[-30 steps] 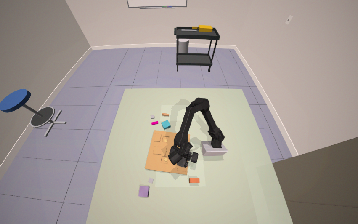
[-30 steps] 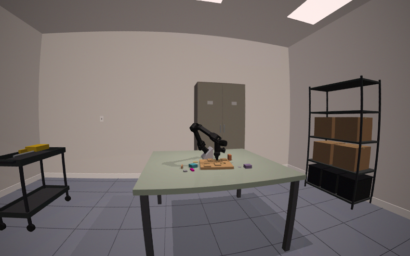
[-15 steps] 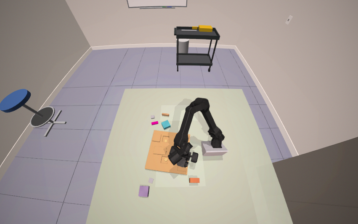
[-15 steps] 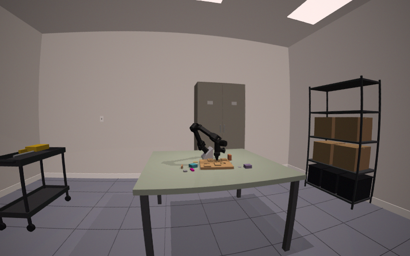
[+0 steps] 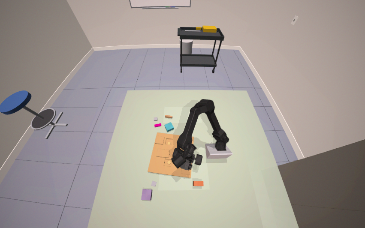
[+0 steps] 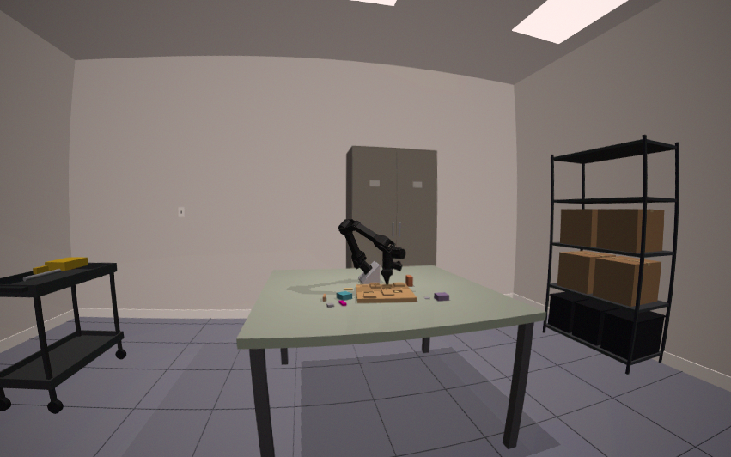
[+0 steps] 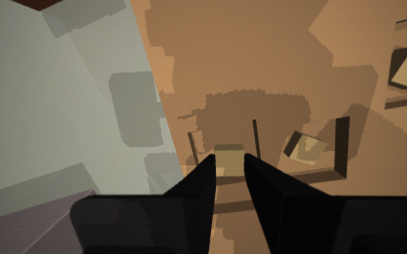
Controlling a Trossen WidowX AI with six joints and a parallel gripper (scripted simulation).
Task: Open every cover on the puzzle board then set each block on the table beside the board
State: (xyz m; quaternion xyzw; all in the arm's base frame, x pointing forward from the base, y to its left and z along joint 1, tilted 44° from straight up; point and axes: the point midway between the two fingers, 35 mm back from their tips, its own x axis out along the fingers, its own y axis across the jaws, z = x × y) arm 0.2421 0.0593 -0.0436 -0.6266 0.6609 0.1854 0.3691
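My fingertips [image 5: 188, 167] [image 6: 386, 283] were clamped on a small pale tan piece [image 7: 229, 165], over the orange-brown puzzle board [image 5: 156, 164] [image 6: 385, 297] [image 7: 265, 52]. In the wrist view, a tilted tan block [image 7: 309, 149] sat in its recess at three o'clock.

From above, around the board on the pale green table [image 5: 121, 169] [image 6: 300, 320] [image 7: 40, 110], a teal block [image 5: 168, 126] [image 6: 344, 295] lay at twelve, an orange block [image 5: 198, 183] [image 6: 409, 280] between four and five, and a purple block [image 5: 146, 194] [image 6: 441, 295] at seven. Beyond, on the tiled floor [image 5: 93, 90] [image 6: 186, 392], a blue-seated stool [image 5: 15, 102] stood at ten and a black cart [image 5: 202, 37] [image 6: 2, 291] near twelve.
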